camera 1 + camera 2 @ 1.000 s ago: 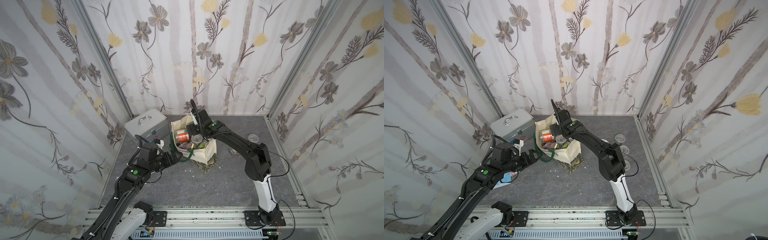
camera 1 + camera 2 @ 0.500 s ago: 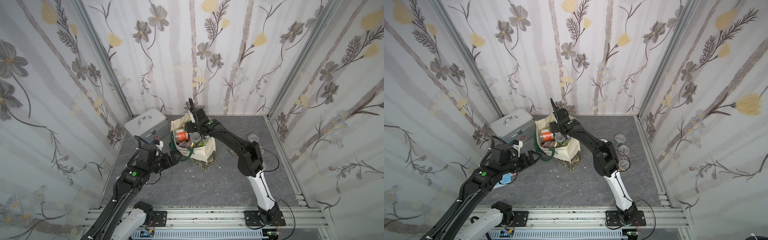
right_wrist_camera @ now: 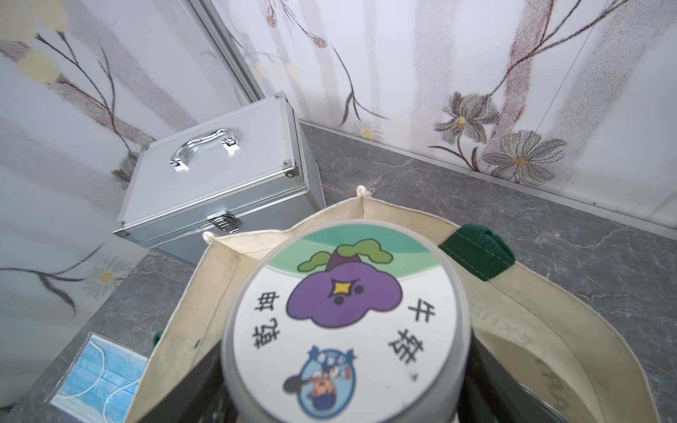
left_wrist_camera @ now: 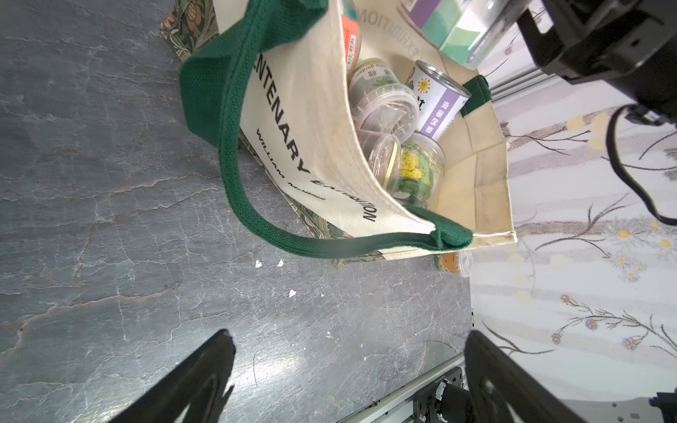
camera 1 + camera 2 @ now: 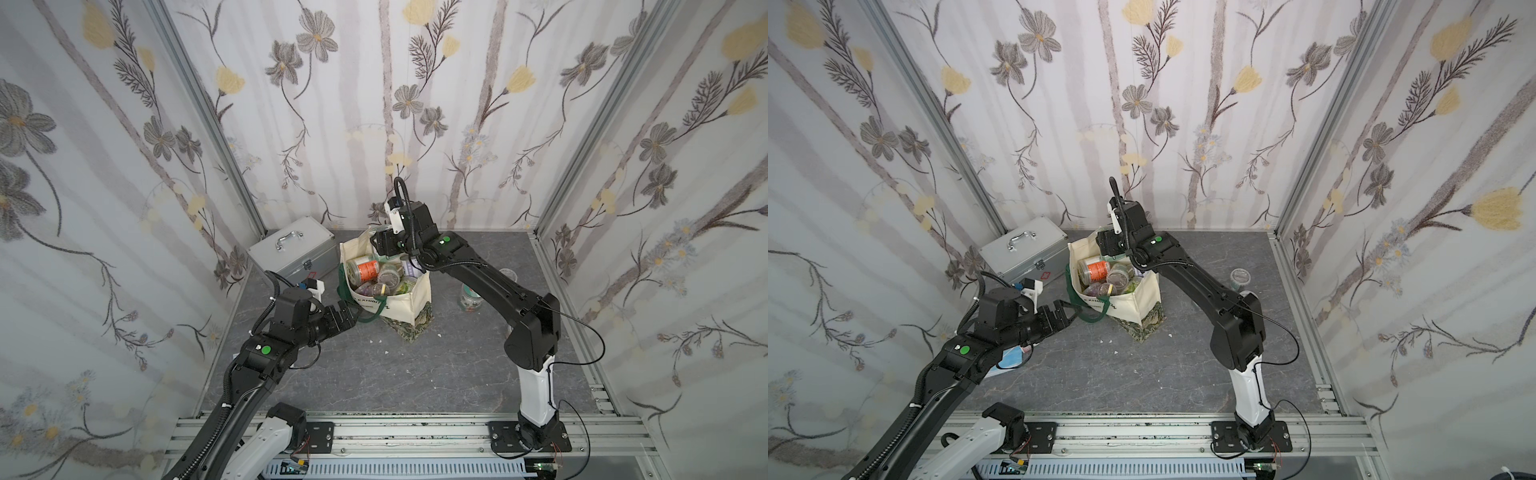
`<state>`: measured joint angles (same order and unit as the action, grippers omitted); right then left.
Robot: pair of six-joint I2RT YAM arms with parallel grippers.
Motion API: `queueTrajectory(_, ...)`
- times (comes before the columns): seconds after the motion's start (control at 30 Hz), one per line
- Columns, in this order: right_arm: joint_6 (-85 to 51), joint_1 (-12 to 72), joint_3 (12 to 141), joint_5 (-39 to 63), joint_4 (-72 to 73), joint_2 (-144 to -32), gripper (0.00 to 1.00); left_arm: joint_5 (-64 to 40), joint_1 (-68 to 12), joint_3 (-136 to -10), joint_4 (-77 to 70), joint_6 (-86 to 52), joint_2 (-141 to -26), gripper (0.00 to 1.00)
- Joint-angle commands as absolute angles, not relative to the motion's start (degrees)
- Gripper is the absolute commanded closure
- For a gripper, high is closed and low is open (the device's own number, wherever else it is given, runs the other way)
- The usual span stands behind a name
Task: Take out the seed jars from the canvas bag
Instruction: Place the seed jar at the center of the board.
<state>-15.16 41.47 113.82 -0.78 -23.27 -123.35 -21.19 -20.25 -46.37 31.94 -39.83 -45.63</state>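
Now the right gripper (image 3: 346, 388) is clamping its jaws on a tall cylindrical seed jar (image 3: 344, 311) with a purple-aubergine sticker lid at the mouth of the cream, green-handled canvas bag (image 5: 409, 301), perhaps just clear of its rim. More clear-lidded jars (image 5: 376, 276) are lying inside, so unloading is midway. Next, this one needs carrying out to the grey tabletop (image 5: 374, 374), while the left gripper (image 4: 348, 351) is hovering wide open nearby.

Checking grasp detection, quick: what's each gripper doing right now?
Left gripper: open, empty, near the canvas bag.
Right gripper: shut on a sticker-lid jar at the bag's mouth.
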Motion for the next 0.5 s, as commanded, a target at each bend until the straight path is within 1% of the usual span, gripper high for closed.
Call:
queueTrajectory(0.0, -16.43, 41.74, 110.02, 1.88, -16.52, -119.10, 0.34, -20.70, -20.22, -46.97, 32.43, -40.18, -45.43, 0.00)
queueTrajectory(0.3, -17.56, 42.05, 84.75, 1.46, -3.03, -99.58, 0.34, -24.20, -20.69, -50.03, 32.63, -39.90, -46.16, 0.00)
queueTrajectory(0.47, -17.58, 42.02, 71.01, -1.10, 0.18, -87.88, 0.34, -22.23, -24.63, -52.06, 32.61, -39.99, -47.71, 0.00)
